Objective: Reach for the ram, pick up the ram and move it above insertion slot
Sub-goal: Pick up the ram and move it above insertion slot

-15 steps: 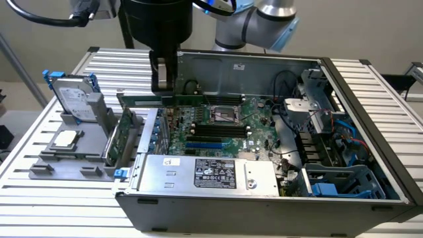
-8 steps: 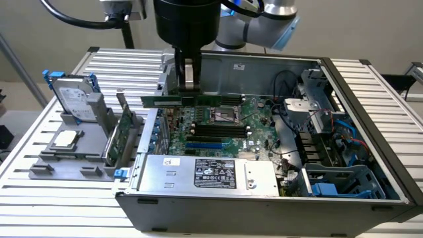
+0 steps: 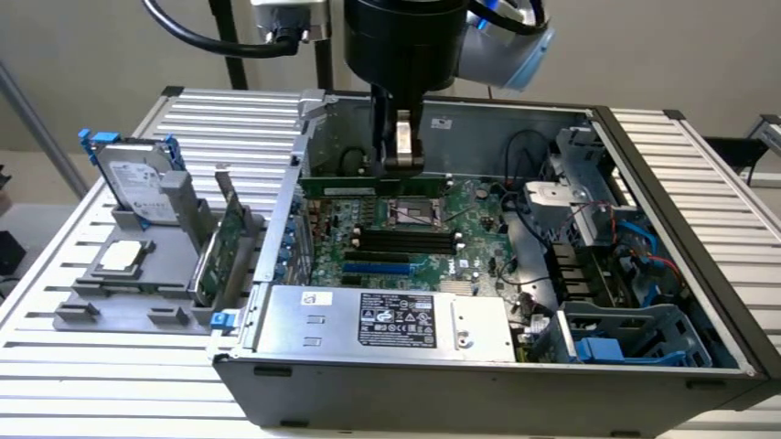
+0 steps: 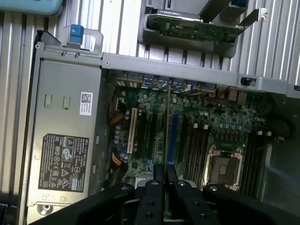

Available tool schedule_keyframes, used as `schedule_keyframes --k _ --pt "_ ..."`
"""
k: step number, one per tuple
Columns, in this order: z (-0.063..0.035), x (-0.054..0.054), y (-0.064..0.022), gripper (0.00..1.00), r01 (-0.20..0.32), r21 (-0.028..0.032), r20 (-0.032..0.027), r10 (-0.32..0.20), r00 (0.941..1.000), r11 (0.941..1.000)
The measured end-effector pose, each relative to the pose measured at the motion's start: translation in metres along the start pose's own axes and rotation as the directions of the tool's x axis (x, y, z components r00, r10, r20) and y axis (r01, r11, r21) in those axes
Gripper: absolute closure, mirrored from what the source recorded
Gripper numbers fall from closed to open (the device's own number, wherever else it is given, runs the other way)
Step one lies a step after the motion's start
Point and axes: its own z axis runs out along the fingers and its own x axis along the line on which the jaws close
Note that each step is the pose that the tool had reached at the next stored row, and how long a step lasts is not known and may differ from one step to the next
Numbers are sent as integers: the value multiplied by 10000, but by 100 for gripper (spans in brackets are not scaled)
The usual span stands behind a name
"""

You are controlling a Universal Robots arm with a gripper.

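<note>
One gripper [image 3: 401, 146] up over the open PC case [image 3: 683, 265], fingers pinched tight on the ram [image 3: 372, 187]. Held level in the exterior view, long edge running left-right, hanging just above the motherboard [image 3: 403, 242] at the far side, a bit beyond the CPU socket [image 3: 415, 213]. Clear of the board, not seated in anything. Can't tell from here exactly which slot sits under it.

Totally different look from the wrist view: ram [image 4: 167, 122] seen edge-on, just a thin line running away from the closed fingers [image 4: 159, 176], crossing over the board alongside the blue slot [image 4: 174, 138] and the black slots [image 4: 199, 145] near the socket [image 4: 228, 165]. Roughly parallel to those slots, but hard to call which one it lines up with.

Stuff off to the exterior view's left, outside the case: silver hard drive [image 3: 137, 187] standing in a grey holder [image 3: 110, 297], and a green expansion card [image 3: 219, 247] upright just beside the case wall. Same card [image 4: 197, 29] visible from the wrist cam past the case edge, sitting in its grey cradle.

Nearest the camera in the exterior view, power supply [image 3: 379, 320] with its label, also big in the wrist view [image 4: 63, 159]. Drive cage [image 3: 635, 334] on the exterior view's right.
</note>
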Motion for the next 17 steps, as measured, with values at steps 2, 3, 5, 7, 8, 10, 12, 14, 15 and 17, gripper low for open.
schedule_keyframes --k 2,3,5,7,8,10,12,14,15,17 --pt "3 -7 -44 87 -42 5 2 42 10000 10000" --pt "4 -9 -59 87 -79 9 2 79 10000 10000" --pt "8 -13 -86 87 -167 17 3 167 9999 9999" --pt "11 -17 -109 87 -272 27 5 272 9996 9996" --pt "13 -19 -120 87 -331 33 7 331 9995 9994" --pt "17 -38 -134 87 -404 39 9 404 9992 9992" --pt "23 -65 -147 87 -444 43 9 444 9990 9990" --pt "29 -92 -160 87 -487 48 10 487 9988 9988" --pt "31 -104 -167 87 -513 50 11 513 9987 9987" --pt "38 -125 -182 87 -572 55 12 572 9984 9983"
